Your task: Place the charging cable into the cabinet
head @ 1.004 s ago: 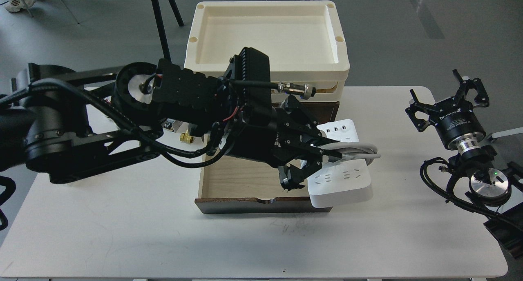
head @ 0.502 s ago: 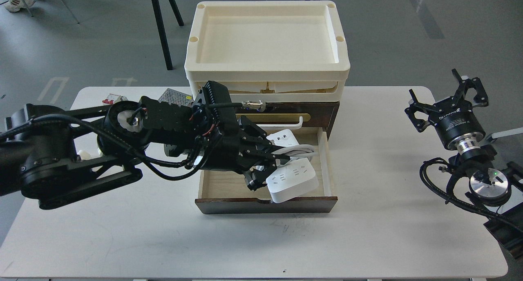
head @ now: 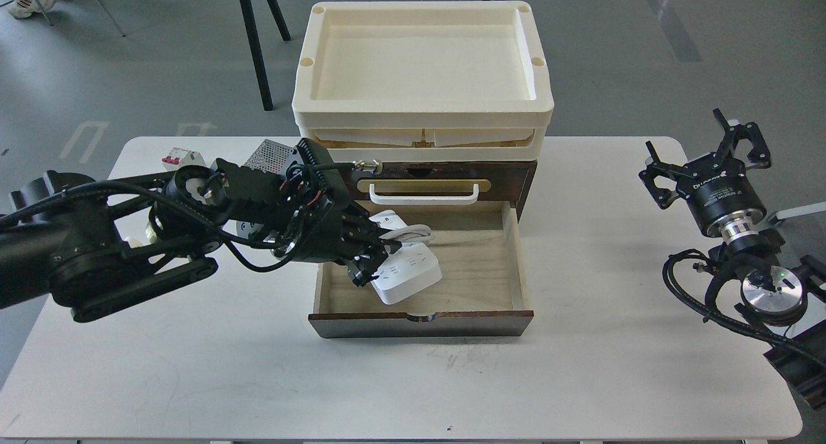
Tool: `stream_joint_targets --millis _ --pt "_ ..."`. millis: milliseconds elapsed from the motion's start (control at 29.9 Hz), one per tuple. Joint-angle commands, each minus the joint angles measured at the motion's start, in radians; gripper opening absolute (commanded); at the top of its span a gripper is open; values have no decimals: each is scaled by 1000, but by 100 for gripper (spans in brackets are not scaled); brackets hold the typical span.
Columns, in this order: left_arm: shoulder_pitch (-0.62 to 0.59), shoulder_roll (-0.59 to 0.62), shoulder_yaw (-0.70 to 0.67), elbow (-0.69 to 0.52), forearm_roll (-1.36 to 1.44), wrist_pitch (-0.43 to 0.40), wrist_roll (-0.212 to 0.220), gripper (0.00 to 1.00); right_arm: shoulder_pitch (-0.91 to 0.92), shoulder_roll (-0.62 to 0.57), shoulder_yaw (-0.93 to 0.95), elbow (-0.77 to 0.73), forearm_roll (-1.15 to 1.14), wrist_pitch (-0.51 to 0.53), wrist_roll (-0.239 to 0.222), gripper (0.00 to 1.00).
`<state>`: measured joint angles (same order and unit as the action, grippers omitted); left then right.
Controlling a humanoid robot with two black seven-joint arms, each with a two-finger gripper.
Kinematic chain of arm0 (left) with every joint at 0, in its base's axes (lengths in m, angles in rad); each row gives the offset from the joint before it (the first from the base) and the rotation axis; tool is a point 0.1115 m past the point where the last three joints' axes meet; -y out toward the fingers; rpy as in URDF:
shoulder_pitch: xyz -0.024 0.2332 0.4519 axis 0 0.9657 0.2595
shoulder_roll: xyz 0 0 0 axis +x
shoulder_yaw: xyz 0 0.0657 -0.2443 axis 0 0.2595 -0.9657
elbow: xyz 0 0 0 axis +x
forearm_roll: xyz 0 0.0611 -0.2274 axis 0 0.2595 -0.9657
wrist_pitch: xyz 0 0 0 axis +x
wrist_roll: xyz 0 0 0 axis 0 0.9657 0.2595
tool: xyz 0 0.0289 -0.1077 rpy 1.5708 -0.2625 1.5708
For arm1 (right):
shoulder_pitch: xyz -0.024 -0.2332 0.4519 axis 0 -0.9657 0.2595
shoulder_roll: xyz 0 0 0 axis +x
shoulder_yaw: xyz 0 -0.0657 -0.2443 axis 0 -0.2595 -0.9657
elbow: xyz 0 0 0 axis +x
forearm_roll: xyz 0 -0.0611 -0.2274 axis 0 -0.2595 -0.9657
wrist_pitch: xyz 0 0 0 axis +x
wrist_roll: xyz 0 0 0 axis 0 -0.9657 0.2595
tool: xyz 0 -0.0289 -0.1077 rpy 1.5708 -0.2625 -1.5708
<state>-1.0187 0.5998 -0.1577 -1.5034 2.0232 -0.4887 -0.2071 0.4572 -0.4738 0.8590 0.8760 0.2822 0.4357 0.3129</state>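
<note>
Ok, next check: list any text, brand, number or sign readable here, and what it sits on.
White lettering on the right gripper body: too blurred to read for certain.
Charging cable: socket slots only, no readable print.
Circuit breaker and power supply box: any print is too small to read.
Cabinet, tray: no text.

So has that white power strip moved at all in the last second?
Yes. The power strip, held in the left pincer, has gone left and down, from over the right wall of the open drawer into its left half.
</note>
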Motion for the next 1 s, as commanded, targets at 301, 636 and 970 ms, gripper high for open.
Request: stream_joint_targets --millis 301,636,970 --pt "8 -43 10 137 48 0 9 9 0 0 -1 0 0 0 0 100" --pt "48 -54 9 124 49 0 8 62 0 0 0 0 0 0 0 100" --pt "112 -6 -190 -23 -185 0 -52 92 0 0 -1 0 0 0 0 100"
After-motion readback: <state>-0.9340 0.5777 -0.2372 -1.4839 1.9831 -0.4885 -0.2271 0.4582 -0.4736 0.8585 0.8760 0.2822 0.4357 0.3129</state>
